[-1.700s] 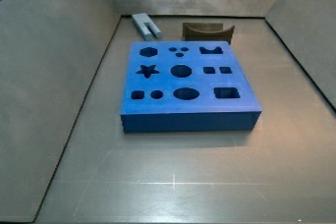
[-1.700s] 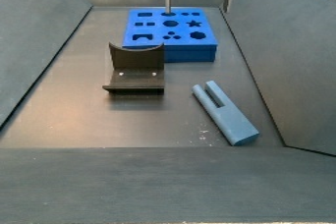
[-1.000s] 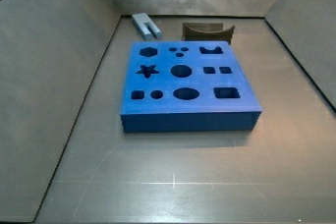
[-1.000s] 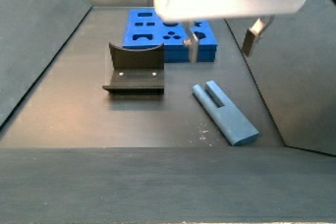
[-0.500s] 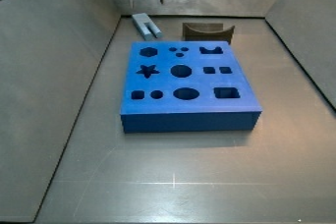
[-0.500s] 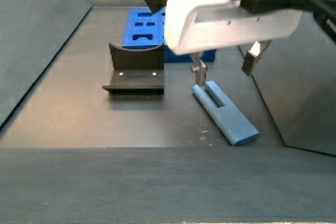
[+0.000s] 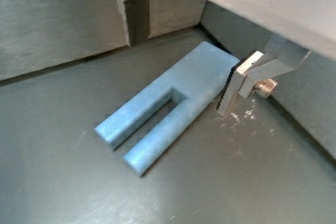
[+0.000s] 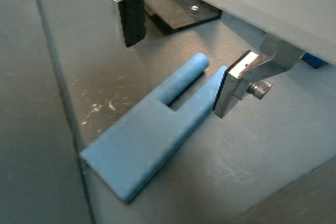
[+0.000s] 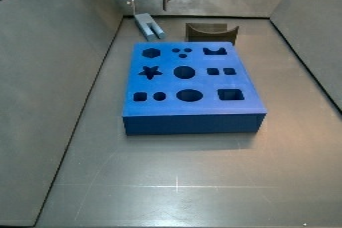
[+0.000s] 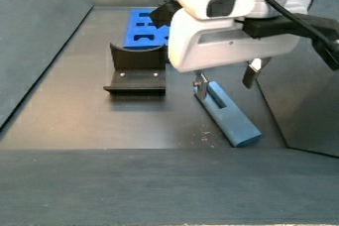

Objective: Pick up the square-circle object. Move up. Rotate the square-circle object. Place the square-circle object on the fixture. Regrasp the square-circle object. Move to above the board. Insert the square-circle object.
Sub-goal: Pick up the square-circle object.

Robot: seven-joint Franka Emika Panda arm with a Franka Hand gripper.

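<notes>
Grey-blue and slotted at 1 end, the square-circle object [image 7: 168, 110] lies flat on the dark floor beside the fixture [image 10: 137, 69] (the board [image 9: 190, 84] sits well apart). The gripper [image 8: 178, 43] hangs low over the bar with its 2 fingers [image 7: 243, 83] spread wide on either side, not touching it.

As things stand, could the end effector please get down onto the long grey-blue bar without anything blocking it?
Probably yes. The end effector hangs open right over the long grey-blue bar, a finger on each side, with bare floor around it. The dark notched fixture stands apart from it.
</notes>
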